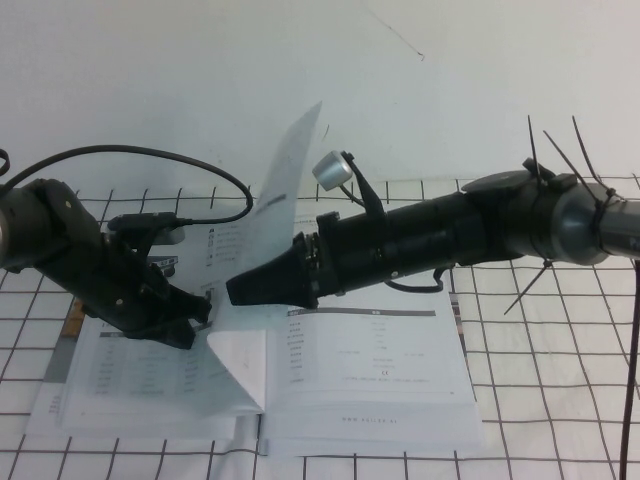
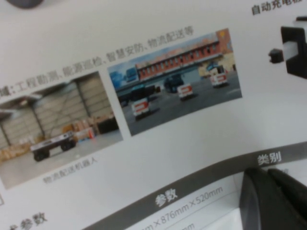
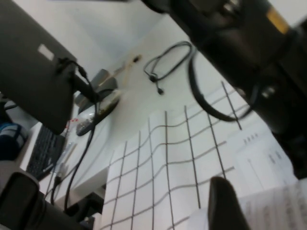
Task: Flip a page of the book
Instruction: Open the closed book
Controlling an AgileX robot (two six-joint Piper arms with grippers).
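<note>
The book (image 1: pixel 380 380) lies open on the gridded mat. One thin page (image 1: pixel 285 190) stands nearly upright over the spine, its lower corner curled toward the left half. My right gripper (image 1: pixel 238 290) reaches in from the right, its tip against this page at mid-height. In the right wrist view one dark finger (image 3: pixel 225 206) shows with the page (image 3: pixel 273 206) beside it, not pinched. My left gripper (image 1: pixel 200 310) rests on the left-hand page. The left wrist view shows its fingers (image 2: pixel 271 191) together on the book (image 2: pixel 182 139), on a dark header bar below two colour photos.
A white mat with a black grid (image 1: pixel 560 400) covers the table around the book. A black cable (image 1: pixel 200 170) loops behind the left arm. Past the table's left side stand a monitor (image 3: pixel 33 81) and a keyboard (image 3: pixel 43 153).
</note>
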